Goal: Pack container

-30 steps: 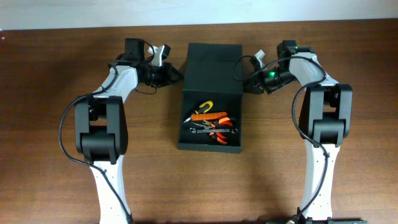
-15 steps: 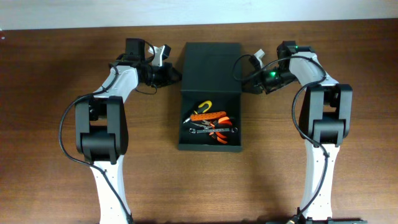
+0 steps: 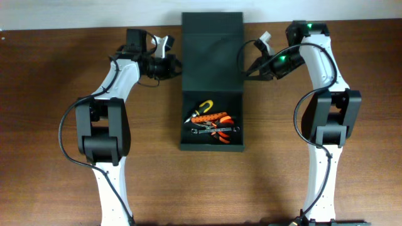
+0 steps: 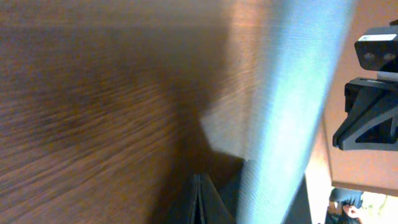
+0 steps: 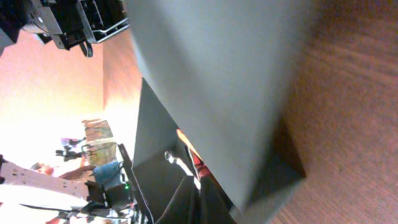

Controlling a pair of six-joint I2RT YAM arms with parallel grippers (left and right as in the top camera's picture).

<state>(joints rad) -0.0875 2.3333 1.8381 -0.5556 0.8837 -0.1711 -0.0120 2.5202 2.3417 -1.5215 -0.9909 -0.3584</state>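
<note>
near: container (image 3: 211,147) sits mid-table (image 3: 50,157), hand tools (image 3: 212,121) loose inside | handling: likely a light, stiff box with a smooth matte skin; take its flap lid (image 3: 211,53) by the side edges | far: left gripper (image 3: 174,64) and right gripper (image 3: 246,70) flank those edges; both are shut

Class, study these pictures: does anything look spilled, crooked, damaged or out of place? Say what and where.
Nothing stands out. The box sits square on the table, lid open, and the tools lie heaped inside, none spilled. The left hand and right hand flank the lid.
</note>
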